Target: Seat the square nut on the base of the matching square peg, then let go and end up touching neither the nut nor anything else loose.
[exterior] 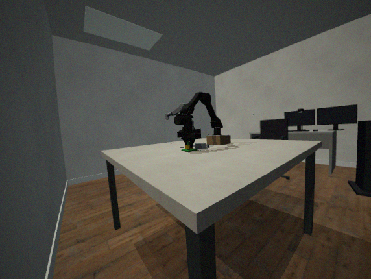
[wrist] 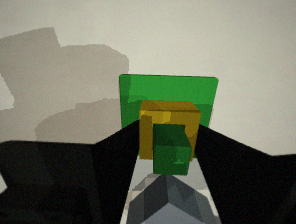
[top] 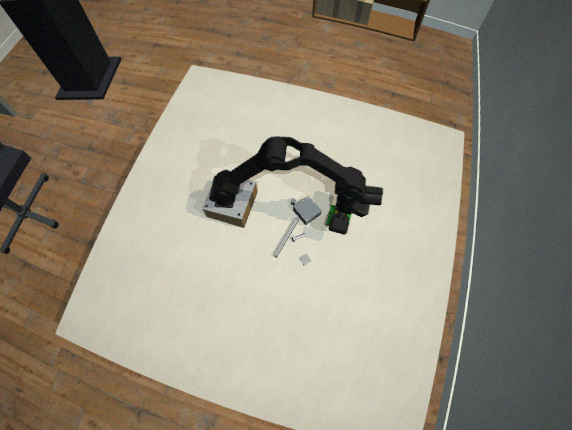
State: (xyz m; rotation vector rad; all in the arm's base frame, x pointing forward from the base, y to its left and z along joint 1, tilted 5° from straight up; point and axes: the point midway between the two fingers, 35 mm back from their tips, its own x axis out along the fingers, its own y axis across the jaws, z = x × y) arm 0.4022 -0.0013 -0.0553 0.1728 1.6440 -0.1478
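Observation:
In the wrist view my gripper (wrist: 165, 126) is shut on the yellow square nut (wrist: 170, 116). The nut is threaded over the green square peg (wrist: 172, 149), whose top sticks up through the nut's hole. The peg's flat green base (wrist: 167, 91) lies under and behind the nut. I cannot tell whether the nut touches the base. In the top view the gripper (top: 339, 221) hangs low over the green base (top: 330, 215), right of a grey block. In the exterior view the gripper (exterior: 188, 145) is just above the green base (exterior: 189, 150), with the yellow nut (exterior: 187, 146) between the fingers.
A grey square block (top: 307, 209) (exterior: 200, 145) lies just left of the peg. A long grey bar (top: 285, 238), a short grey pin (top: 298, 237) and a small grey square (top: 304, 259) lie in front of it. The arm's wooden mount (top: 231, 206) (exterior: 218, 139) stands further left.

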